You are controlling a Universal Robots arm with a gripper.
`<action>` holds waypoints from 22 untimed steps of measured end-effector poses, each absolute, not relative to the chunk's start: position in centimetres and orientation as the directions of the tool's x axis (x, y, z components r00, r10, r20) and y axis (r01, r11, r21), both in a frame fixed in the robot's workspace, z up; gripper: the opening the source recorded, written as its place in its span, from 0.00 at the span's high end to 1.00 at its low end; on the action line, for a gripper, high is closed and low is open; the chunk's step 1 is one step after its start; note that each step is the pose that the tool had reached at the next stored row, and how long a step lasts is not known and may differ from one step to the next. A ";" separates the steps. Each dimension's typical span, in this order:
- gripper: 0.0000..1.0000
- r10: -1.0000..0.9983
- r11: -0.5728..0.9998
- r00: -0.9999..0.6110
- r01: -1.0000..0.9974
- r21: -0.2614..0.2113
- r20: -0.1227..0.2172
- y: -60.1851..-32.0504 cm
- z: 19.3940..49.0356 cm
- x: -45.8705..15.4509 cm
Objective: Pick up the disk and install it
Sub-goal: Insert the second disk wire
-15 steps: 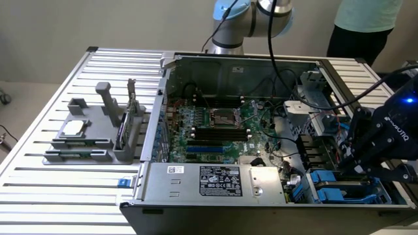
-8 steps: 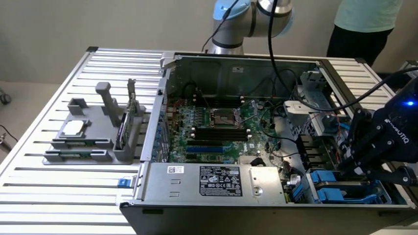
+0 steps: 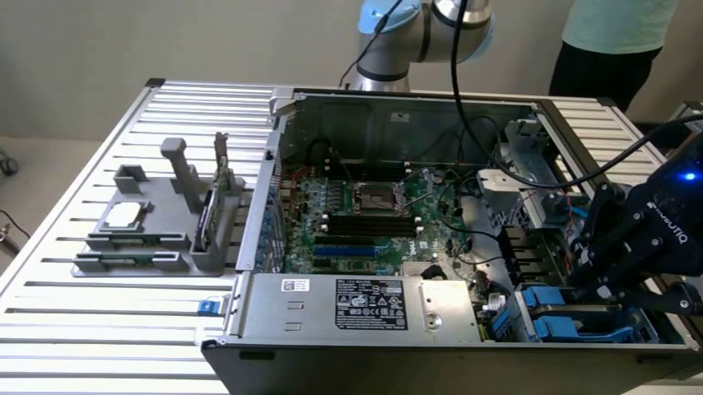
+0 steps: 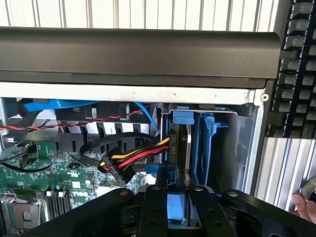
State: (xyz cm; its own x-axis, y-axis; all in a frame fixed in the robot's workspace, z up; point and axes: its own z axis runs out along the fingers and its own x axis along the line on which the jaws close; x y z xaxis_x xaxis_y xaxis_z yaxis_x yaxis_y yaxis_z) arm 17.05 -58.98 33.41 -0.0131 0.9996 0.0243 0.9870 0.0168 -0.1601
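The disk (image 4: 180, 148) stands on edge in the drive bay at the corner of the open computer case (image 3: 384, 103), its blue carrier (image 4: 183, 118) around it. In the wrist view my gripper (image 4: 176, 192) sits right over the disk's upper edge, with a blue part of the carrier between its jaws. In the exterior view the gripper (image 3: 602, 284) hangs low over the blue drive bay (image 3: 555, 317) at the case's near corner, on the exterior view's right. Whether it still grips the disk is not clear.
A red, yellow and black power cable (image 4: 133, 158) lies just beside the disk. The motherboard (image 3: 363, 214) and power supply (image 3: 363, 303) fill the case. A grey fixture (image 3: 148, 234) holds a processor chip (image 3: 123, 214). A person (image 3: 610, 37) stands behind; a hand (image 4: 306, 206) rests near a keyboard (image 4: 296, 74).
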 end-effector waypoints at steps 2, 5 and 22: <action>0.75 1.000 0.017 -0.013 0.986 -0.163 0.025 -59.0 33.6 17.1; 0.75 1.000 0.017 -0.013 0.986 -0.166 0.024 -59.0 34.1 17.0; 0.89 1.000 0.017 -0.013 0.986 -0.169 0.024 -58.6 35.1 14.7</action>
